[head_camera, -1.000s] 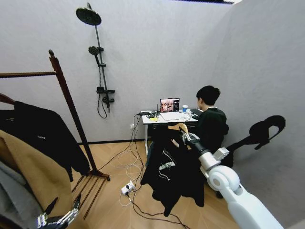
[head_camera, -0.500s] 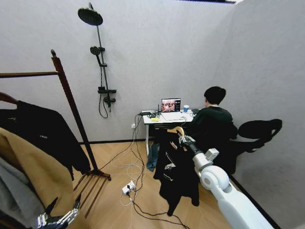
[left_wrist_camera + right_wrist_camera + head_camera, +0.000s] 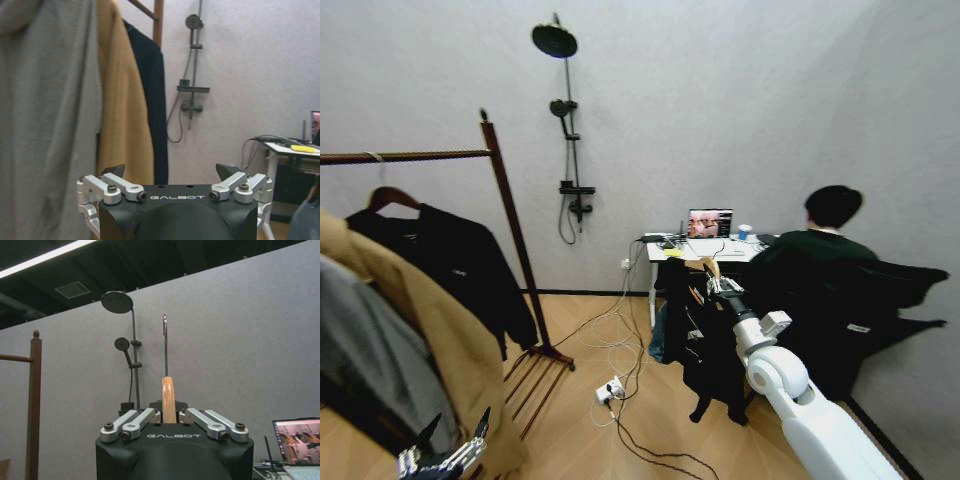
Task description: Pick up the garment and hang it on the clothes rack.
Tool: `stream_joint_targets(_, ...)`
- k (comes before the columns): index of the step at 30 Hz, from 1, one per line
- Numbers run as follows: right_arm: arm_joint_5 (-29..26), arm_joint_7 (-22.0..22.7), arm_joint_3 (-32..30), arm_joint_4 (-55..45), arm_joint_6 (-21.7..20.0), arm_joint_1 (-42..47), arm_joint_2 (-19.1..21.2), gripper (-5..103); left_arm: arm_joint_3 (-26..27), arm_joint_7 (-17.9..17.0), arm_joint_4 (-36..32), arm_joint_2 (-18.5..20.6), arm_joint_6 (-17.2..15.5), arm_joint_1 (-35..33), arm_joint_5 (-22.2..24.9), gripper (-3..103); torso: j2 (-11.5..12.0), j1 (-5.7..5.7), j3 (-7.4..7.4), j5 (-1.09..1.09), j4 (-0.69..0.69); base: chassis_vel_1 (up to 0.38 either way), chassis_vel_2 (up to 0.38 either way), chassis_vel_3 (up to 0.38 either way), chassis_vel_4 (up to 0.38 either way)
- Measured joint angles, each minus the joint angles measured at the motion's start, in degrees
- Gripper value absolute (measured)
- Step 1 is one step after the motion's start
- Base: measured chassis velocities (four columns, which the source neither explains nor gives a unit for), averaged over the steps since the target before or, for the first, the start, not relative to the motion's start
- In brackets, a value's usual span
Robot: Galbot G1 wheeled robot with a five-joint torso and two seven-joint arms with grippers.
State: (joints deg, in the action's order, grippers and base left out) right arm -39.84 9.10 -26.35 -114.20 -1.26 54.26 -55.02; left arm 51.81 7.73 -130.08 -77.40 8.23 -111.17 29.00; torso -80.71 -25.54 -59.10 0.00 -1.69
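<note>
Garment (image 3: 705,345) hangs from wooden hanger (image 3: 168,400); right pincer (image 3: 720,287) pinches hanger, 3 o'clock of clothes rack (image 3: 515,240). Left pincer (image 3: 176,175) spread, empty.

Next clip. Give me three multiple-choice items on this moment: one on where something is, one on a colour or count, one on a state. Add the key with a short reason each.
1. Where is the garment?
A. on the clothes rack's rod
B. hanging from the right gripper, in front of the desk
C. on the floor

2. What colour is the coat beside the black jacket on the clothes rack?
A. tan
B. red
C. white

3. What state is the left gripper in?
A. shut on a hanger
B. shut, empty
C. open, empty

Key: B, its hanger sits between the right gripper's fingers; A, tan cloth hangs there; C, its fingers stand apart around nothing.
</note>
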Motion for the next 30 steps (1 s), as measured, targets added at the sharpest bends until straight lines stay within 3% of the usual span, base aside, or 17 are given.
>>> stream_joint_targets(13, -0.3, -1.1, -1.6, -1.2, -1.2, 0.7, 0.9, 10, 0.0, 0.0, 0.0, 0.0, 0.0, 0.0, 0.0, 100, 0.0, 0.01, 0.01, -0.01, 0.04, 0.120, 0.124, 0.123, 0.111)
stream_joint_targets(16, -0.3, -1.3, -1.5, -1.2, -1.4, 0.7, 0.9, 10, 0.0, 0.0, 0.0, 0.0, 0.0, 0.0, 0.0, 100, 0.0, 0.01, 0.01, 0.00, 0.00, 0.027, 0.096, 0.082, 0.008)
stream_joint_targets(30, -0.3, -3.0, -0.8, -0.6, -1.2, 0.3, 1.3, 10, 0.0, 0.0, 0.0, 0.0, 0.0, 0.0, 0.0, 100, 0.0, 0.01, 0.00, 0.00, 0.00, -0.169, 0.155, 0.168, -0.167)
